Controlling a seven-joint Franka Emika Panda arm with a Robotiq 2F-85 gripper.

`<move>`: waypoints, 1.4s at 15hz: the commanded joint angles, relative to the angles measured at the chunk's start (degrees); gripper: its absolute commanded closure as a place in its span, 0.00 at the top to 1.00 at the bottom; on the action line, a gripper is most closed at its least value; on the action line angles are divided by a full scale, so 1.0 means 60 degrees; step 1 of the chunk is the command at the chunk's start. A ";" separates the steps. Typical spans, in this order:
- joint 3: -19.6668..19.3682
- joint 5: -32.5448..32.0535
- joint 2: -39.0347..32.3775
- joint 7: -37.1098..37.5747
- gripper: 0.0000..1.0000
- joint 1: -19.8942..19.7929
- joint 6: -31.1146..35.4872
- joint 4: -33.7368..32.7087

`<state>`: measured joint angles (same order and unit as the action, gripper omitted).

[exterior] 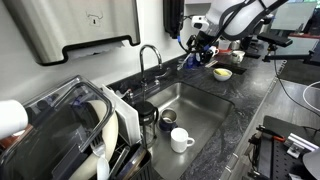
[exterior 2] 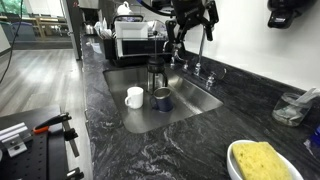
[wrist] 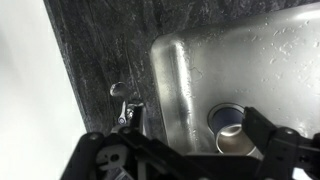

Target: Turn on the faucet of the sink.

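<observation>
The chrome gooseneck faucet (exterior: pixel 143 62) rises from the back edge of the steel sink (exterior: pixel 205 110); both also show in an exterior view, the faucet (exterior 2: pixel 201 55) behind the sink (exterior 2: pixel 190 104). My gripper (exterior: pixel 197 52) hovers above the sink's back rim, beside the faucet and apart from it, also seen high over the basin (exterior 2: pixel 185 32). In the wrist view its two dark fingers (wrist: pixel 185 150) are spread wide and empty. A small chrome lever (wrist: pixel 124 98) stands on the dark counter left of the basin wall (wrist: pixel 180 80).
In the sink stand a white mug (exterior: pixel 181 139), a steel cup (exterior: pixel 167 118) (wrist: pixel 232 135) and a dark coffee press (exterior: pixel 147 113). A clear-lidded dish rack (exterior: pixel 70 130) sits beside the sink. A bowl with a yellow sponge (exterior: pixel 222 73) (exterior 2: pixel 265 160) lies on the counter.
</observation>
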<state>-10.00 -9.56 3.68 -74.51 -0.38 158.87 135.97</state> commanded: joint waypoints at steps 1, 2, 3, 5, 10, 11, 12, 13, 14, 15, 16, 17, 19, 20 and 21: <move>0.0170 0.0485 -0.0520 -0.0778 1.00 -0.0169 0.0321 -0.0460; -0.0060 0.0706 -0.0654 -0.1091 1.00 0.0064 0.0315 -0.0570; -0.0069 0.0947 -0.0795 -0.1427 1.00 0.0076 0.0282 -0.0690; -0.0052 0.1441 -0.1106 -0.2138 1.00 0.0043 0.0217 -0.0950; 0.0016 0.1969 -0.1957 -0.3413 1.00 -0.0124 0.1400 -0.1448; 0.0096 0.2174 -0.2101 -0.3676 1.00 -0.0176 0.1649 -0.1526; 0.0182 0.2365 -0.2224 -0.3861 1.00 -0.0227 0.1802 -0.1595; 0.0296 0.2662 -0.2333 -0.4116 1.00 -0.0287 0.1874 -0.1654; 0.0369 0.2891 -0.2441 -0.4244 1.00 -0.0316 0.1871 -0.1729; 0.0450 0.3187 -0.2537 -0.4375 1.00 -0.0353 0.1806 -0.1799; 0.0459 0.3341 -0.2635 -0.4392 1.00 -0.0349 0.1778 -0.1880; 0.0448 0.3464 -0.2728 -0.4365 1.00 -0.0337 0.1768 -0.1953; 0.0297 0.3380 -0.2922 -0.4150 1.00 -0.0241 0.1976 -0.2062; 0.0240 0.3300 -0.2993 -0.4104 1.00 -0.0214 0.2071 -0.2108; 0.0223 0.3295 -0.3082 -0.4096 1.00 -0.0223 0.2137 -0.2180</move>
<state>-8.76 9.71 -12.32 -98.40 -1.00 169.60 125.01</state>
